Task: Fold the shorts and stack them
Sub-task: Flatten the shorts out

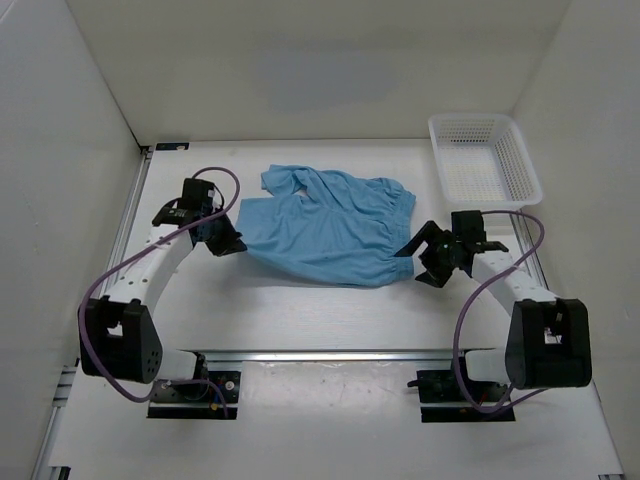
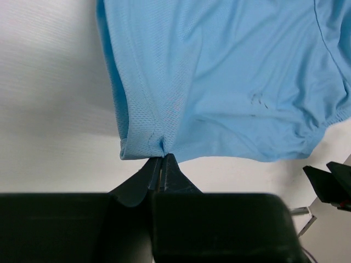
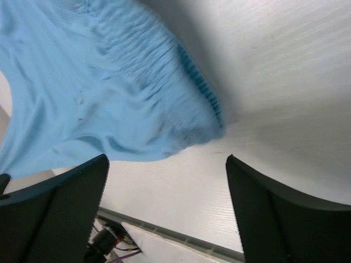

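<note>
The light blue shorts (image 1: 325, 225) lie rumpled and partly spread on the white table, with the gathered waistband on the right side. The drawstring is not visible. My left gripper (image 1: 232, 245) is shut on the hem at the shorts' near left corner, and the left wrist view shows the closed tips (image 2: 160, 159) pinching a fold of the fabric (image 2: 230, 82). My right gripper (image 1: 417, 265) is open and empty just off the near right corner. In the right wrist view its gap (image 3: 167, 164) is over bare table, a little short of the waistband (image 3: 159, 66).
A white mesh basket (image 1: 483, 160) stands at the back right corner. White walls enclose the table on the left, back and right. A metal rail (image 1: 330, 355) runs along the near edge.
</note>
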Available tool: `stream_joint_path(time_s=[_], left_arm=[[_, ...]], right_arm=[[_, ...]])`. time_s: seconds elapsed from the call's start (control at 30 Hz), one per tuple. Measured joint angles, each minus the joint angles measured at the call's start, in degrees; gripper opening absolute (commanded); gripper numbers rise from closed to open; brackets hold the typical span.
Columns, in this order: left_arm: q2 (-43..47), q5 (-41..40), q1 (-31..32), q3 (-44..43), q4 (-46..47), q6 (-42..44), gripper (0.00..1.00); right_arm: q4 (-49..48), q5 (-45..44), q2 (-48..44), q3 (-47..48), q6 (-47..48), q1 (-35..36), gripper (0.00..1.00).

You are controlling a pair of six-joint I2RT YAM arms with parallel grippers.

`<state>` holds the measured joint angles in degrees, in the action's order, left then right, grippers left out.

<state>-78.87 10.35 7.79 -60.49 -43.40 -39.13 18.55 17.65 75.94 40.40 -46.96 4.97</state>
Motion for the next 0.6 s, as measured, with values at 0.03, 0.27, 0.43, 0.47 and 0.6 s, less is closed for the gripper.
stream_joint_path(time_s=[0.03,0.27,0.43,0.47,0.6], left_arm=[[0.44,-0.04,0.57,-0.02,-0.17,-0.11,0.11],[0.76,-0.92,2.29,-0.33,-1.09,-0.35,0.11],[1.44,-1.66,2.47,0.11,-1.27,-0.33,0.11],[1.57,-1.79,2.47,0.13,-1.36,-0.31,0.11],[1.84,-2.01,2.47,0.11,-1.51,0.11,0.11]], right_arm=[[0.81,-0.52,-0.44,-0.02,0.59,0.00,1.00],[8.85,-5.35,-8.55,-1.84,3.08,-0.15,1.00],[12.00,-6.95,-19.91,-1.99,3.67,-0.46,1.00],[11.80,-6.71,-21.03,-2.38,3.61,-0.48,1.00],[10.58,-4.33,-21.20,-6.49,2.05,-0.48,1.00]])
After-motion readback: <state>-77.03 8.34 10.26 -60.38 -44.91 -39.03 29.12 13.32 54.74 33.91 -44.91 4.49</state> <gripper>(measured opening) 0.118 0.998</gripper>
